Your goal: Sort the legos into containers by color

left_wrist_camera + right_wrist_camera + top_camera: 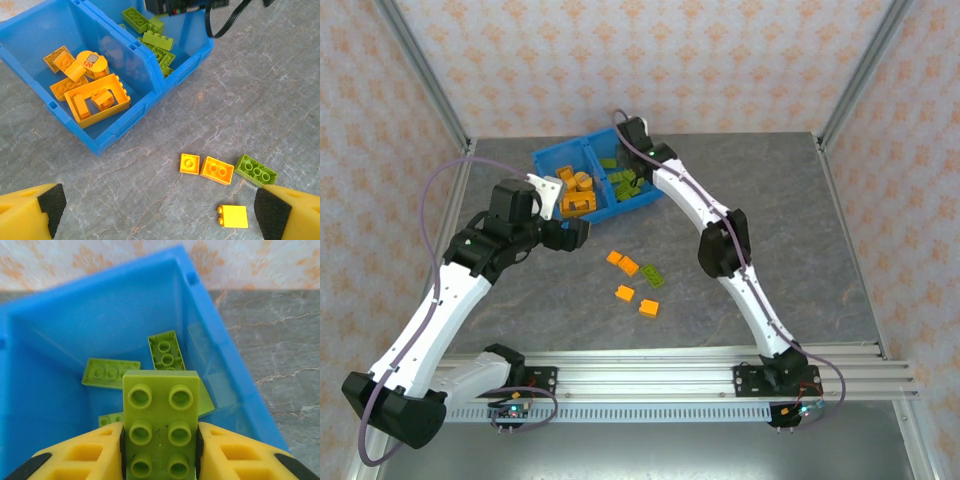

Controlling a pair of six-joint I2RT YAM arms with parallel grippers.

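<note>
"Legos (217, 170) first: what has the right gripper (161, 452) got?"

"A green brick (161, 410), two studs by three, clamped between its yellow fingers (90, 457), studs facing the wrist camera."

"And beyond the brick?"

"The green compartment (60, 330) of the blue bin (225, 365), right under it. More green legos lie on the floor there, just ahead of the fingertips."

"Now the left gripper (160, 215)."

"Spread wide and holding nothing, above the table (280, 90). An orange brick (233, 216) lies on the table between its fingers, just beside the right-hand pad (272, 215) but apart from it."

"Further out?"

"Just ahead, three in a row: a small orange square (189, 163), a wider orange one touching it, then a loose green brick (256, 170) near that. Ahead and to the left stands the bin. Its nearer half, the orange compartment (30, 35), holds an orange frame (97, 100) with a small brick inside it, a round piece marked 120 and a few more orange bricks. Past the centre wall are the green ones."

"From above?"

"The left gripper (575, 232) sits just beside the bin's near wall, the loose legos near it on the table. The right gripper (630, 130) is at the bin's far edge."
</note>
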